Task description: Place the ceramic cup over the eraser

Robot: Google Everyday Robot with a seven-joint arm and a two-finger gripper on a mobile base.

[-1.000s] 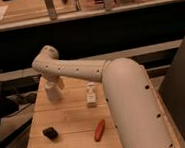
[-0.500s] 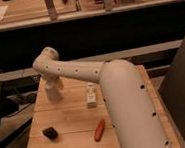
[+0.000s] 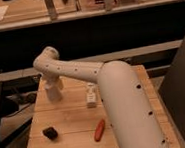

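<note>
One cup (image 3: 53,94), one eraser (image 3: 50,133), one bottle (image 3: 91,95), label unreadable, on the counter (image 3: 74,147); claw (image 3: 52,84) spread wide at the cup.

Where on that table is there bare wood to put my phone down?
The tabletop is bare between the eraser and the cup, and along the front edge between eraser and orange stick. Crowded: the claw sits at the cup, the bottle is close by, and the arm covers the right side.
</note>
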